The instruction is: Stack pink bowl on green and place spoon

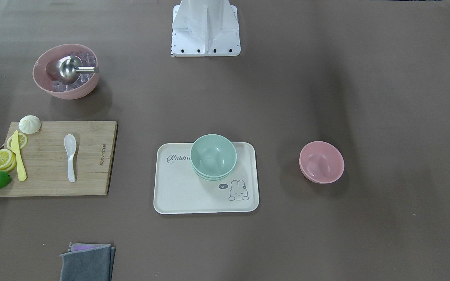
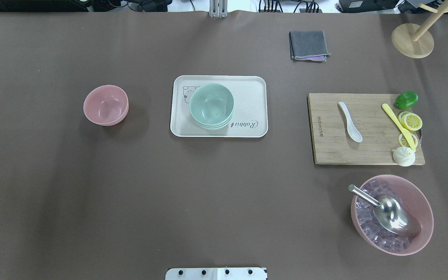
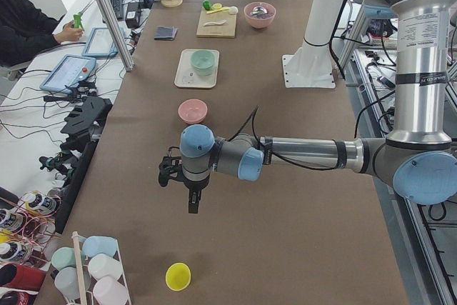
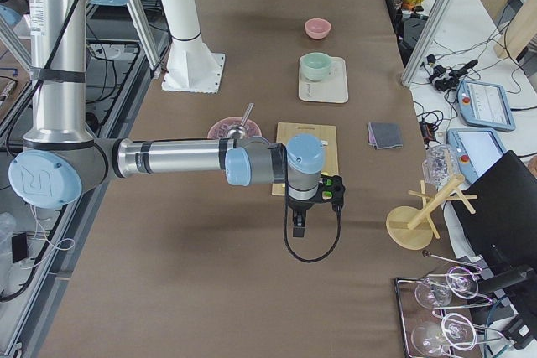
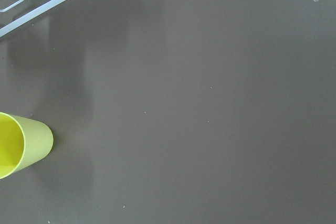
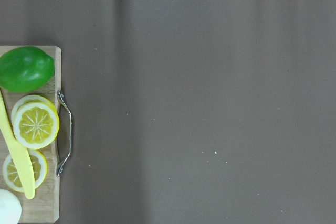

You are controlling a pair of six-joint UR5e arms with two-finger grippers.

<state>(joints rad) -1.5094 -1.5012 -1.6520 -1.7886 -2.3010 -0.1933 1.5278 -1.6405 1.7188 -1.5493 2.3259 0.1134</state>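
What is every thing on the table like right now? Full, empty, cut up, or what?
Small pink bowl: upright, empty, alone on the table.
Green bowl: upright, empty, on the tray.
White spoon: lying flat on the wooden board.
Big pink bowl: holds ice cubes and a metal scoop.
Lemon: sliced.
Lime: whole.
Gray cloth: folded.
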